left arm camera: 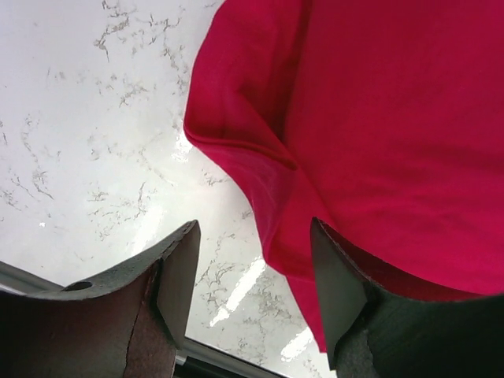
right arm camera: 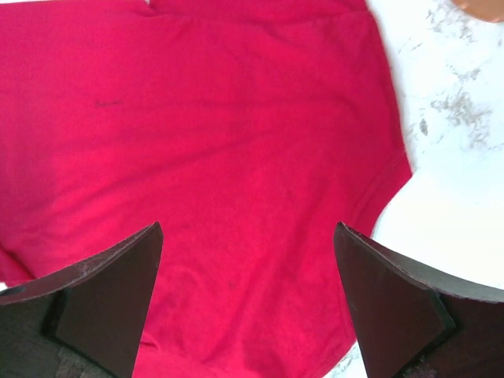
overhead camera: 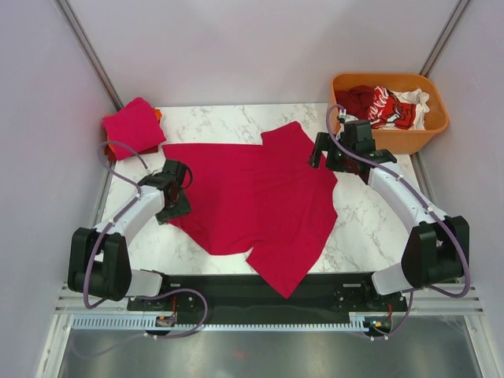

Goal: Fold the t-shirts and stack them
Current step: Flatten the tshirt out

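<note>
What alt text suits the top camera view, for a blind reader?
A crimson t-shirt lies spread on a marble table, the left gripper at its left edge, the right gripper at its right edge. A folded shirt sits far left; an orange tub of shirts far right.

The white marbled worktop [overhead camera: 370, 228] carries a crimson t-shirt [overhead camera: 252, 197] spread open across its middle, one corner reaching past the near edge. A folded pink-red t-shirt [overhead camera: 132, 126] lies at the far left corner. An orange tub [overhead camera: 402, 142] sits at the far right.
</note>
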Action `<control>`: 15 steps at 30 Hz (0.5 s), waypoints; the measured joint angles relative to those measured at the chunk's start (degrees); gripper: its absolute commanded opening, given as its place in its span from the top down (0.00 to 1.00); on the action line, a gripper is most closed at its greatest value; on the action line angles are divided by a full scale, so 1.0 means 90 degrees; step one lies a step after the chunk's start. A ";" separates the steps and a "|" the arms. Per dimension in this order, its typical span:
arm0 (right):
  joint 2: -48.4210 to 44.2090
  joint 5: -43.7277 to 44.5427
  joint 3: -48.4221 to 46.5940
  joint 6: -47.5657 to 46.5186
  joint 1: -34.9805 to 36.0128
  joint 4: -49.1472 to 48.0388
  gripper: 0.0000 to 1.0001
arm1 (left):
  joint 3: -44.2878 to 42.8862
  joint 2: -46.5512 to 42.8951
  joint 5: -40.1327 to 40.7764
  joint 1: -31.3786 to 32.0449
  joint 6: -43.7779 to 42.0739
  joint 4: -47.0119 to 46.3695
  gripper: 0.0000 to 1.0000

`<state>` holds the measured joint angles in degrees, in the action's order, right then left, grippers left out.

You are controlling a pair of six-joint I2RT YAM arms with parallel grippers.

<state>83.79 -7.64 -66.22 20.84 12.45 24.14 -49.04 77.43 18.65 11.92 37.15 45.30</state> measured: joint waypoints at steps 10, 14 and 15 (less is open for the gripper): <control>-0.0369 -0.0187 0.0046 -0.0005 0.0151 0.0078 0.02 | 0.0000 0.0656 0.0282 0.0000 0.0175 -0.0393 0.63; -0.0374 -0.0199 0.0056 -0.0007 0.0189 0.0080 0.02 | 0.0000 0.0806 0.0430 0.0000 0.0240 -0.0464 0.98; -0.0374 -0.0202 0.0061 -0.0007 0.0197 0.0083 0.02 | 0.0000 0.0816 0.0461 0.0000 0.0238 -0.0469 0.98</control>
<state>80.42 -9.45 -65.67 20.78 14.22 24.88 -49.04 84.77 22.81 11.92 39.29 41.08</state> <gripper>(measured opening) 0.979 0.083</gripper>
